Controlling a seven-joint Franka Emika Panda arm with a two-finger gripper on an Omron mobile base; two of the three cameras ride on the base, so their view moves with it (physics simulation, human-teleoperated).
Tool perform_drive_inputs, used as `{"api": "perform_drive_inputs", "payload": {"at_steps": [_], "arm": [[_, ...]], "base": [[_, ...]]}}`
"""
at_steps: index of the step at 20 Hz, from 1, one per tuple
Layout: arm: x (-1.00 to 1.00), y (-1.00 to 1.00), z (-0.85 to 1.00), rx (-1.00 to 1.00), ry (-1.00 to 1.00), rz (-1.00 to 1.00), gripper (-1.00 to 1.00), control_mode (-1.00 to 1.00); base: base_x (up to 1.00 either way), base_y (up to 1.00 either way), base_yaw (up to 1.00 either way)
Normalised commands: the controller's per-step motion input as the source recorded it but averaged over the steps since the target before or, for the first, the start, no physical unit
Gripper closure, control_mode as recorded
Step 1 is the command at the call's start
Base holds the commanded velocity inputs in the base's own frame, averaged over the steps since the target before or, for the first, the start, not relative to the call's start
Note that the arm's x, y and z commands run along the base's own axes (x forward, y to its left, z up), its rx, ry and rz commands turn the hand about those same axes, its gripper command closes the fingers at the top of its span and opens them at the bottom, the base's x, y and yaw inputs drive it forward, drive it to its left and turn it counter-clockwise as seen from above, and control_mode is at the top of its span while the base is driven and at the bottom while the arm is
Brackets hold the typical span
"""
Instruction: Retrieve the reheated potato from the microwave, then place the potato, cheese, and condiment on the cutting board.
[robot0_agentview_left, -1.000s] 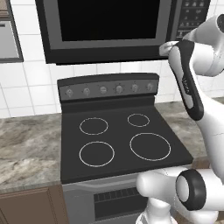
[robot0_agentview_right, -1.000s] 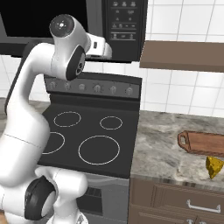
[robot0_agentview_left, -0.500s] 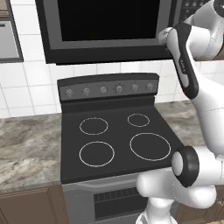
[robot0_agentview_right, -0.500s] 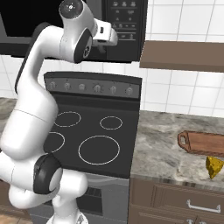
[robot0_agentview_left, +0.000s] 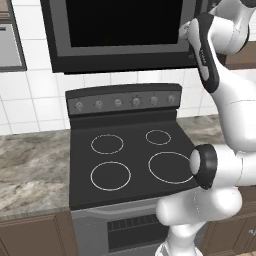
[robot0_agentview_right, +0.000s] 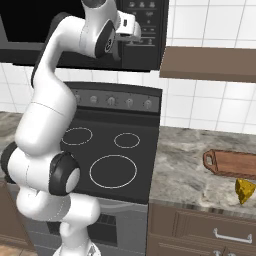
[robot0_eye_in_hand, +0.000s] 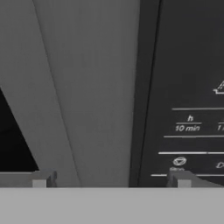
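Black microwave (robot0_agentview_left: 120, 32) shut; cheese (robot0_agentview_right: 244, 190) beside cutting board (robot0_agentview_right: 232, 163).

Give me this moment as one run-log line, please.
phase: reach for microwave door | gripper: open, empty | door: shut | cheese: on counter beside cutting board

You're facing a black stove (robot0_agentview_left: 131, 157) with four ring burners and a row of knobs (robot0_agentview_left: 126, 102), set between grey marbled counters (robot0_agentview_left: 30, 167) over brown wood cabinets (robot0_agentview_right: 200, 232). Behind it the wall is white square tile (robot0_agentview_left: 30, 97), and in the right base view a brown shelf (robot0_agentview_right: 210, 62) juts out from that tile above the right-hand counter. You get even, flat light throughout, with no strong shadows.
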Motion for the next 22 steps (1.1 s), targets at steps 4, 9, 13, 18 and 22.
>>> {"api": "perform_drive_inputs", "payload": {"at_steps": [4, 9, 13, 18, 22], "arm": [[0.37, -0.02, 0.03, 0.0, -0.01, 0.0, -1.0, -1.0], [0.37, 0.1, 0.0, 0.0, -0.11, 0.0, -1.0, -1.0], [0.37, 0.14, -0.07, -0.01, -0.17, 0.0, 1.0, -1.0], [0.27, 0.21, -0.23, -0.02, -0.38, 0.0, 1.0, -1.0], [0.31, 0.23, -0.29, -0.01, -0.46, 0.0, 1.0, -1.0]], "base": [[0.0, 0.0, 0.0], [0.0, 0.0, 0.0], [0.0, 0.0, 0.0], [0.0, 0.0, 0.0], [0.0, 0.0, 0.0]]}}
